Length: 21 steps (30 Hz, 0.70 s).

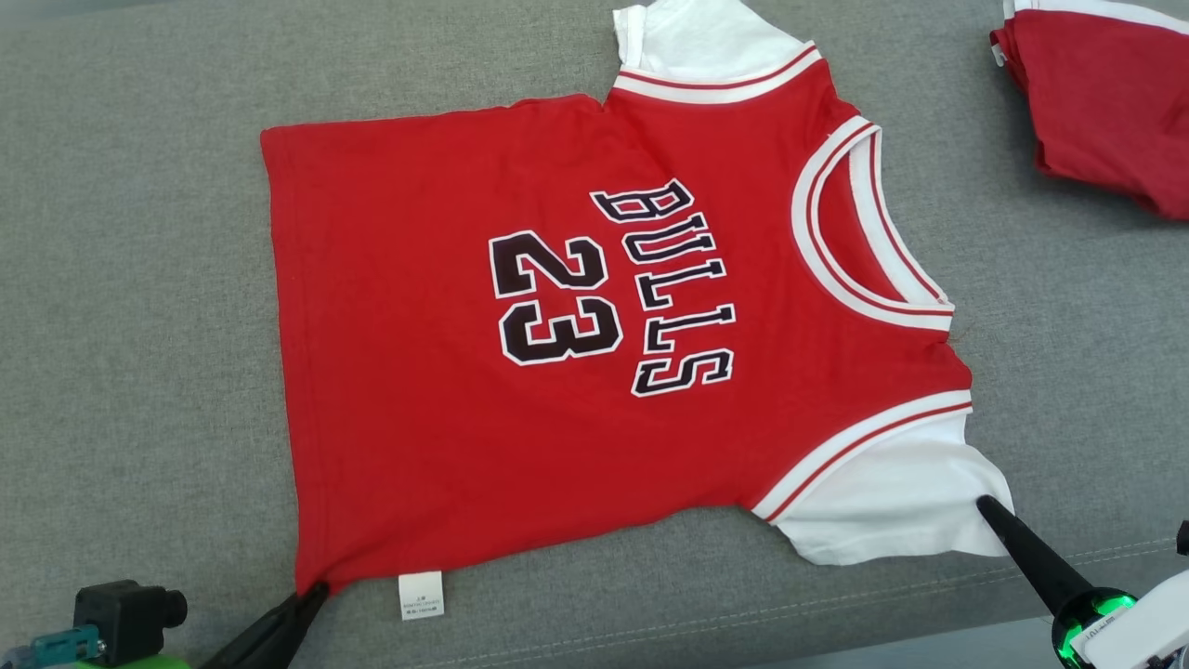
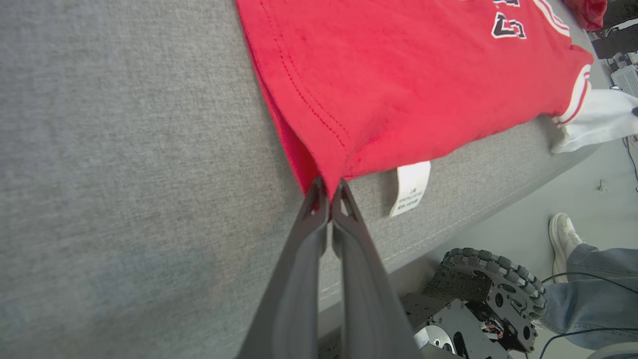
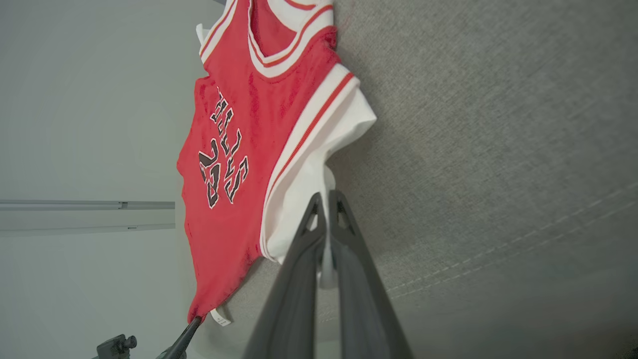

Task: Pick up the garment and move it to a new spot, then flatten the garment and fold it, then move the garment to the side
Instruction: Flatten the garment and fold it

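Red Bulls jersey [image 1: 418, 390] is lying mostly flat, print side up, mid-way across your grey fabric-covered tabletop [image 1: 139, 279]. The hem points to the robot's left and the neckline [image 1: 836, 242] to its right, so "BULLS 23" reads sideways in head view. Both white sleeves are spread out. The far sleeve [image 1: 687, 37] sits at the top edge of head view, and the near sleeve [image 1: 892, 511] is on the robot's side.

Your left tool [image 1: 314, 589] has its fingers pinched together on the near hem corner. Left wrist view shows red cloth caught right at the tips. A white care label [image 1: 421, 595] sticks out of the near side seam just beside that corner and hangs clear of the tabletop.

Your right tool [image 1: 986, 506] is closed on the outer edge of the near sleeve. Right wrist view shows white cloth running down between the two fingers.

Between the two grips, the jersey's near edge is lifted off the tabletop close to the stitched front seam.

A second red garment [image 1: 1096, 102] sits at the far right, well apart from the jersey. It looks folded, but the frame edge crops it.

Left wrist view also shows the robot's wheel [image 2: 493, 279] below the tabletop edge. Near it, a person's shoe [image 2: 563, 239] and jeans leg [image 2: 593, 294] are on the floor [image 2: 588, 189].
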Available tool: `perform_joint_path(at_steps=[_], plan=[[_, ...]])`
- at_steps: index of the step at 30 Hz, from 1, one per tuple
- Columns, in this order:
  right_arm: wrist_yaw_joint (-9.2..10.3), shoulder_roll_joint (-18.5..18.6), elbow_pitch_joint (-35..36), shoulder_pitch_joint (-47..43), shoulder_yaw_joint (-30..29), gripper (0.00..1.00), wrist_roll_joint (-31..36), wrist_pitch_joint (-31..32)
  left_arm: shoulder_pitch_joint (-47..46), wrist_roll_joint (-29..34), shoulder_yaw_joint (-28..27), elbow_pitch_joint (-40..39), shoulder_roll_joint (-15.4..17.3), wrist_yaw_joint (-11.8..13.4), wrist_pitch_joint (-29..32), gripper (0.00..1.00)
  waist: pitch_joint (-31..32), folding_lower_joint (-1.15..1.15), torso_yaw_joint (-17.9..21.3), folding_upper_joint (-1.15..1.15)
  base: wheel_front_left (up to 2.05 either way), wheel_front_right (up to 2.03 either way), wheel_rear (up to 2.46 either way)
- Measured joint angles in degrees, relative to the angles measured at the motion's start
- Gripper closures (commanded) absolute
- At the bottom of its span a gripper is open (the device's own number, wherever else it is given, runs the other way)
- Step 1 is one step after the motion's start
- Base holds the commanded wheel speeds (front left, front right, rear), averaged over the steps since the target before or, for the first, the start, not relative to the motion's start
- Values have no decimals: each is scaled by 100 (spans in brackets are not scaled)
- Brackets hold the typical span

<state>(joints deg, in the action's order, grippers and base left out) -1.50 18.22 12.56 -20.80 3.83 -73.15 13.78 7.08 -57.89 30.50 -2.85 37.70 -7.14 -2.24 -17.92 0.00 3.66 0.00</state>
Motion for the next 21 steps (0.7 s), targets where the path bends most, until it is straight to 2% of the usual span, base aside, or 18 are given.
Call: perform_joint_path(at_steps=[10,16,21], plan=[[9,300,589,169,-63,100,11,257,-1,-716,-151,-558,186,0,378,100,-48,0,-44,0,0,0,0],[111,537,905,181,-230,100,3,441,-4,-955,-396,-745,576,0,628,100,-86,0,-15,0,0,0,0],[170,626,1088,184,-346,100,-9,498,-4,-1057,-526,-895,701,0,698,100,-102,0,15,0,0,0,0]])
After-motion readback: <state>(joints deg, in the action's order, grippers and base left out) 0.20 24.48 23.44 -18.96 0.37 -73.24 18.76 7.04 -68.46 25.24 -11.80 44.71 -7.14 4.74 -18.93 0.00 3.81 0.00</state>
